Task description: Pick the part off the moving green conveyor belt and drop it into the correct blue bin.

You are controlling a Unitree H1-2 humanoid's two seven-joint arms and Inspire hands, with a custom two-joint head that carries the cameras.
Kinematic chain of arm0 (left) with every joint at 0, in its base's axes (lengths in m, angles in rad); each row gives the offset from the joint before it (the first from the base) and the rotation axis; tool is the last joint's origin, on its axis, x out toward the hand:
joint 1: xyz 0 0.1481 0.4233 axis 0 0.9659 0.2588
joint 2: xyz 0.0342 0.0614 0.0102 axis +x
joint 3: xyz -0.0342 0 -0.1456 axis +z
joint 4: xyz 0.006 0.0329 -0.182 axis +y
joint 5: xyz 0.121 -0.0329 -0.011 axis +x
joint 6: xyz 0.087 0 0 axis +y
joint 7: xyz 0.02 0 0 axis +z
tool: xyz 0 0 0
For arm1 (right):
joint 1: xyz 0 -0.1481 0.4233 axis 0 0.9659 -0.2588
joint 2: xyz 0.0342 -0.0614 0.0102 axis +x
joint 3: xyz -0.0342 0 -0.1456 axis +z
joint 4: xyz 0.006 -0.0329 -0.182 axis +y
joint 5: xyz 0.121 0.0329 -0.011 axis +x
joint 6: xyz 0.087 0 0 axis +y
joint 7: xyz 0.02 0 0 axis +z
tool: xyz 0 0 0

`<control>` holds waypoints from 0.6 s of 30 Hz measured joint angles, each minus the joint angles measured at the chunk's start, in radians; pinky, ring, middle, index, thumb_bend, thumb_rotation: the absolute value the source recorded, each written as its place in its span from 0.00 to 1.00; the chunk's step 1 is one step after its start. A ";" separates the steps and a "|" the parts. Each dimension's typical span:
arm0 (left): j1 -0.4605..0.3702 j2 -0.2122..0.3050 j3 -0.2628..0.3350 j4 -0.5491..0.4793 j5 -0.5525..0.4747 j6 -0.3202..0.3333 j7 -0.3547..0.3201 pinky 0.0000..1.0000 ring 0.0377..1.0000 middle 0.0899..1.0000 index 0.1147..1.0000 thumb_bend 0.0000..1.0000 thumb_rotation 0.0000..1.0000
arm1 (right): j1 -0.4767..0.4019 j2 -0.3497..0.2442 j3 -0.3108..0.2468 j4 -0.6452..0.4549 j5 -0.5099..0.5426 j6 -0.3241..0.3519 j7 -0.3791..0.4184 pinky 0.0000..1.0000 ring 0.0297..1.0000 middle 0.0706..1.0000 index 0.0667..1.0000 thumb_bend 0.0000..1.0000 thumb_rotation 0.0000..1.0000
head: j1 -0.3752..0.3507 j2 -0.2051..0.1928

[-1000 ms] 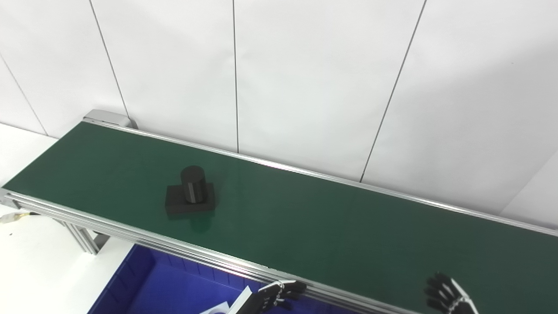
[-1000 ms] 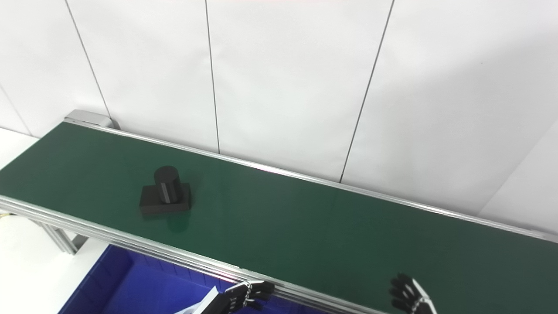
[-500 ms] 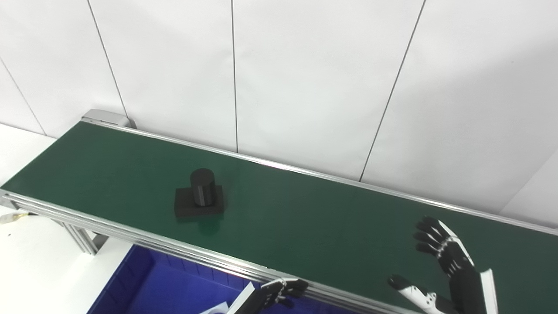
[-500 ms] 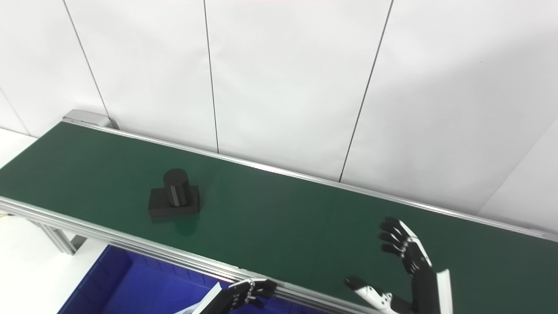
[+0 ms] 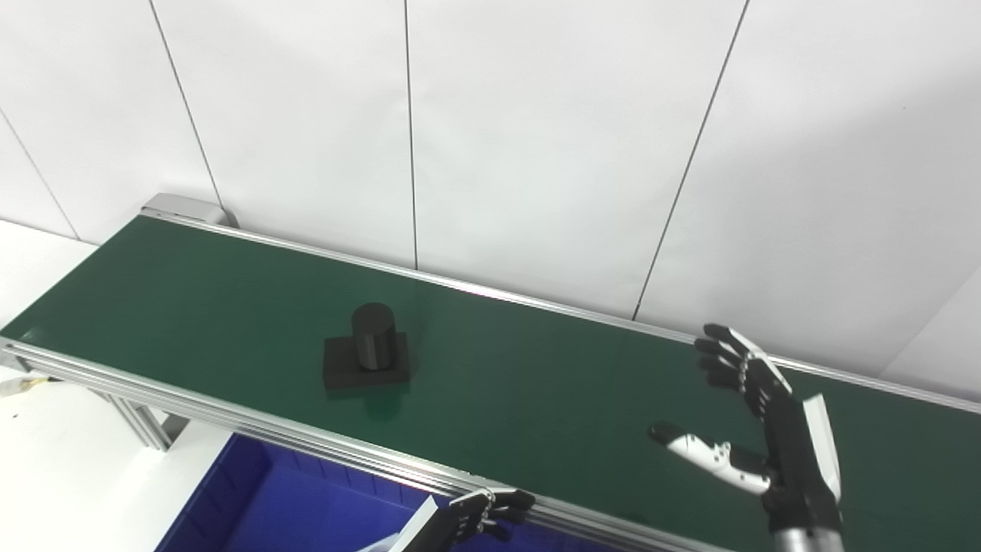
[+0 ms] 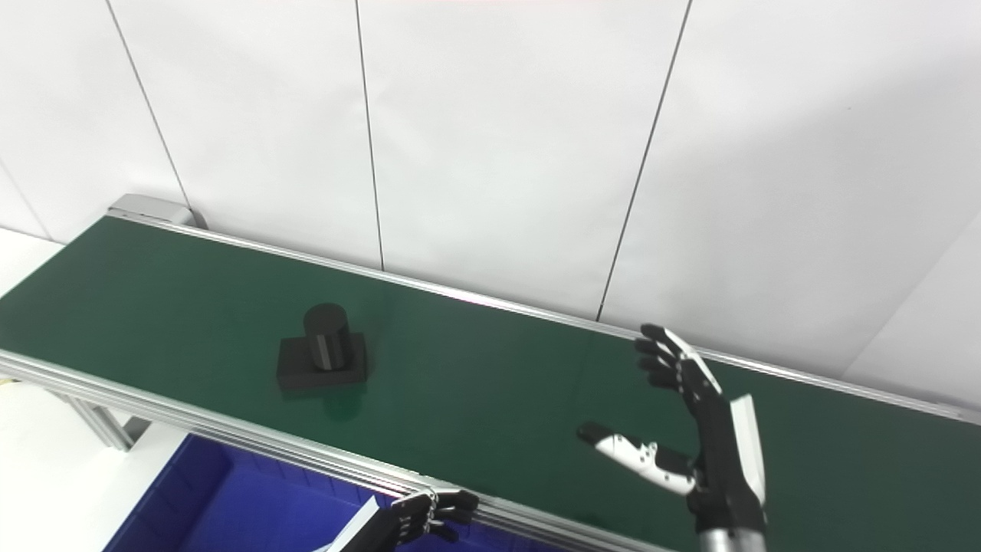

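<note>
A black part (image 5: 367, 356), a short upright cylinder on a square base, rides on the green conveyor belt (image 5: 191, 291) left of centre. My right hand (image 5: 759, 429) is raised above the belt's right side, open, fingers spread and thumb held out to the left, well to the right of the part. My left hand (image 5: 479, 517) sits low at the belt's near rail, fingers curled and holding nothing. The part also shows in the right eye view (image 6: 323, 357), as does the right hand (image 6: 690, 429).
A blue bin (image 5: 306, 514) stands below the belt's near rail at the bottom left. Aluminium rails (image 5: 253, 425) edge the belt. A white panelled wall (image 5: 536, 138) rises right behind it. White floor lies at the left.
The part has travelled to the right along the belt. My right hand has risen from the bottom edge to well above the belt and spread open. The left hand has stayed put.
</note>
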 measured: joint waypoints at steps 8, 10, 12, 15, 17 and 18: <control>0.010 0.002 -0.004 -0.004 0.003 0.000 -0.020 0.67 0.75 0.78 0.74 0.94 0.16 | -0.102 0.012 0.045 0.108 -0.053 0.044 0.020 0.68 0.73 0.76 0.80 0.84 0.39 | -0.069 0.020; 0.010 0.003 -0.006 -0.004 0.003 0.000 -0.023 0.67 0.75 0.78 0.74 0.94 0.16 | -0.125 0.021 0.053 0.131 -0.063 0.046 0.020 0.68 0.73 0.76 0.80 0.85 0.39 | -0.090 0.029; 0.009 0.004 -0.005 -0.004 0.000 0.000 -0.032 0.67 0.76 0.79 0.75 0.94 0.15 | -0.145 0.033 0.063 0.145 -0.076 0.055 0.020 0.69 0.73 0.76 0.80 0.85 0.39 | -0.115 0.037; 0.009 0.007 -0.002 -0.004 -0.009 0.000 -0.055 0.68 0.77 0.80 0.75 0.93 0.15 | -0.172 0.049 0.079 0.166 -0.105 0.078 0.020 0.70 0.73 0.76 0.80 0.85 0.41 | -0.159 0.054; 0.009 0.008 0.002 -0.004 -0.013 0.000 -0.066 0.69 0.77 0.80 0.75 0.93 0.15 | -0.184 0.062 0.091 0.172 -0.124 0.091 0.019 0.69 0.73 0.76 0.80 0.85 0.40 | -0.160 0.054; 0.010 0.008 0.005 -0.005 -0.020 0.000 -0.071 0.69 0.77 0.80 0.76 0.92 0.14 | -0.189 0.069 0.097 0.174 -0.130 0.095 0.020 0.69 0.73 0.75 0.80 0.85 0.39 | -0.204 0.069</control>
